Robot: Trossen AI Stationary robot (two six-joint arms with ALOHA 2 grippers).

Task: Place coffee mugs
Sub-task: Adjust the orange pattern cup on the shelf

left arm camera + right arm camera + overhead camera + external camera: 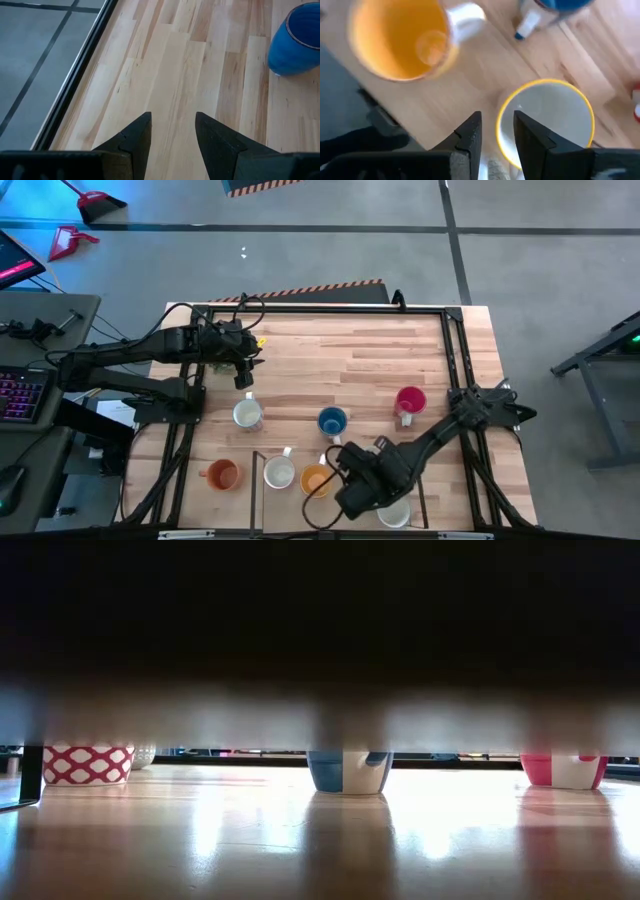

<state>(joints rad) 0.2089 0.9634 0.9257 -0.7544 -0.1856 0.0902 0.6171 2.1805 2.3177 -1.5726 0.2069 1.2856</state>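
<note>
Wooden bench [380,360] front edge: right claw [497,131] hovers well above a yellow-rimmed white mug, fingers apart, unclamped; left claw [172,132] apart, empty.

**Both arms well above the table, jaws parted**

The left arm reaches in from the left side, and its left gripper [247,373] hangs near the far left part of the table; the fingers [135,137] stand apart with nothing between them. The right arm bends from the right edge toward the near edge. The right gripper [496,132] points down, fingers slightly apart.
</note>
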